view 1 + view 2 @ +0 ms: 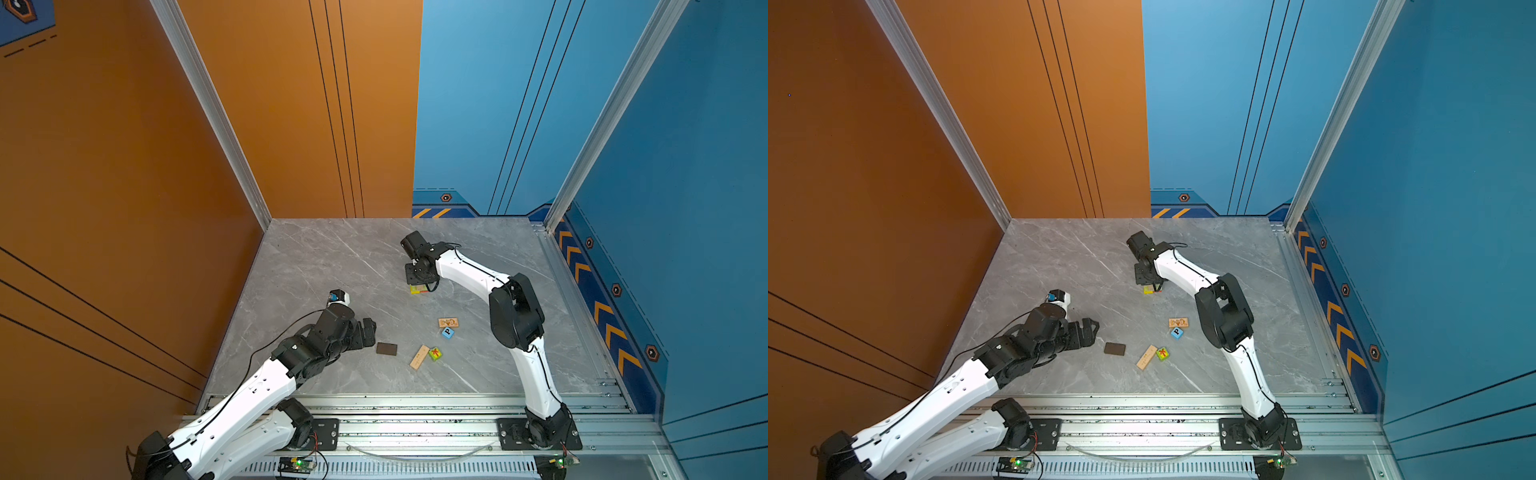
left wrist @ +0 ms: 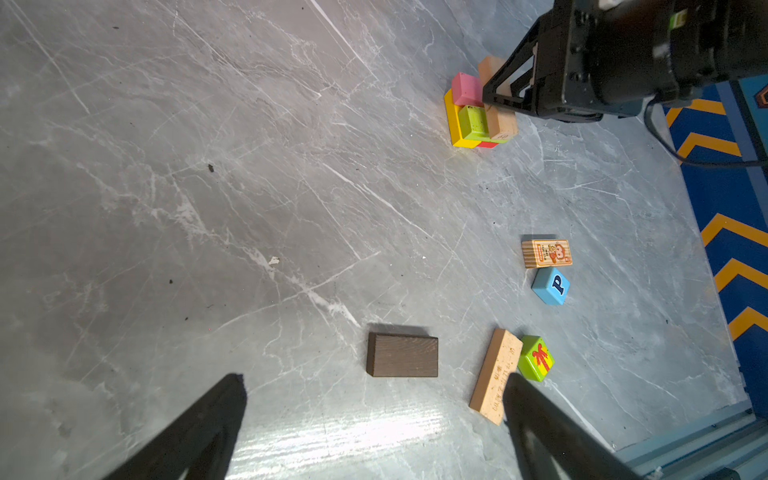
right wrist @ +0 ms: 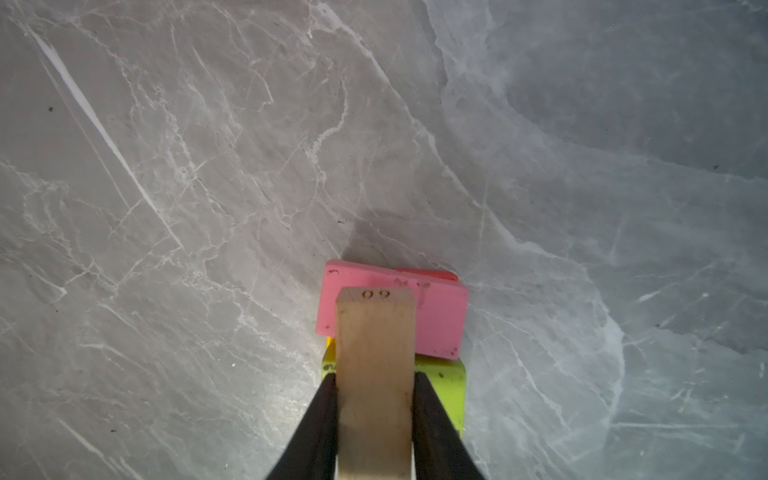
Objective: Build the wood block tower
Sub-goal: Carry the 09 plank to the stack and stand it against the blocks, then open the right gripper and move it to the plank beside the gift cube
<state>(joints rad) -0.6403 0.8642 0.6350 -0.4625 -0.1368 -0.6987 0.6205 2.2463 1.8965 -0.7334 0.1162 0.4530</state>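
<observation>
The right hand (image 3: 374,378) pinches a tan block (image 3: 374,332) over the tower (image 2: 471,122), long axis spanning its pink block (image 3: 438,316) and lime block (image 3: 451,382); the left hand (image 2: 374,380), spread, hangs well apart.

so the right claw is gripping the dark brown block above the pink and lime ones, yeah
Not quite. The right claw grips the tan block, not the dark brown one, above the pink block and lime block; the right wrist view shows it. The dark brown block lies loose on the table, as the left wrist view shows.
</observation>
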